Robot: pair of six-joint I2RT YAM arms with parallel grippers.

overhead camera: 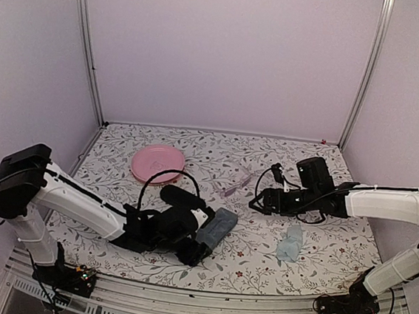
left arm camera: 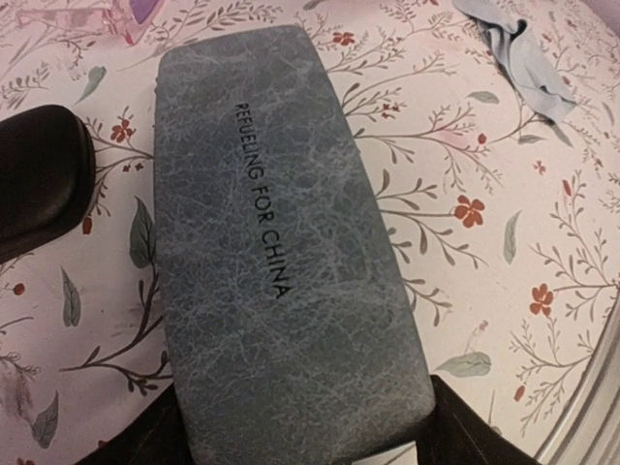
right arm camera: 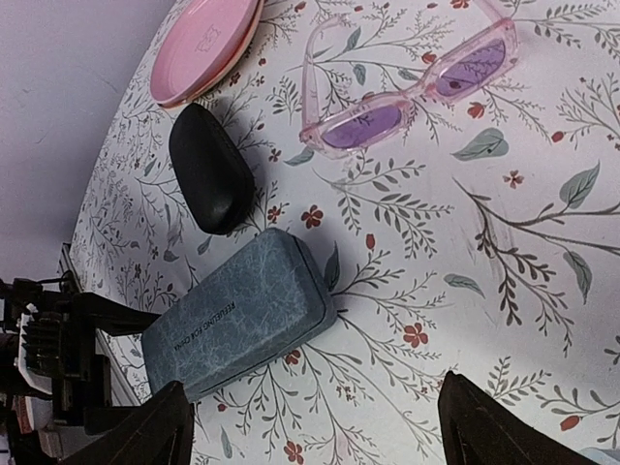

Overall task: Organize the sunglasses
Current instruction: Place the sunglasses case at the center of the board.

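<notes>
**Sunglasses and cases on the bench [overhead camera: 321,156], read from left to right.** The left fingers [left arm camera: 475,436] stand on either side of the near end of the grey-blue case [left arm camera: 281,262]. They sit close against its flanks, gripping it. Beyond the case lie a pink plate [overhead camera: 158,163] and a black oval case [right arm camera: 211,179], the latter shut and just beside the grey-blue one.

The only sunglasses [right arm camera: 366,126] in view are a pale pink translucent pair with violet lenses. They rest on the bench to the right of the plate, apart from both cases and near the right arm. Their arms appear to be unfolded. The right fingers [right arm camera: 155,436] hover spread wide with nothing between them. A small blue cloth [overhead camera: 290,243] lies crumpled nearer the front edge, below that arm.

**Handling.** The frame is probably light, stiff and smooth, so it is likely to slide or pivot under a careless pinch. The lenses would scratch, and the hinged arms would bend if squeezed. The soundest hold is judged to be across the thick brow bar at the bridge, or at a corner by a hinge, with gentle closing force and the fingers clear of the lenses.
</notes>
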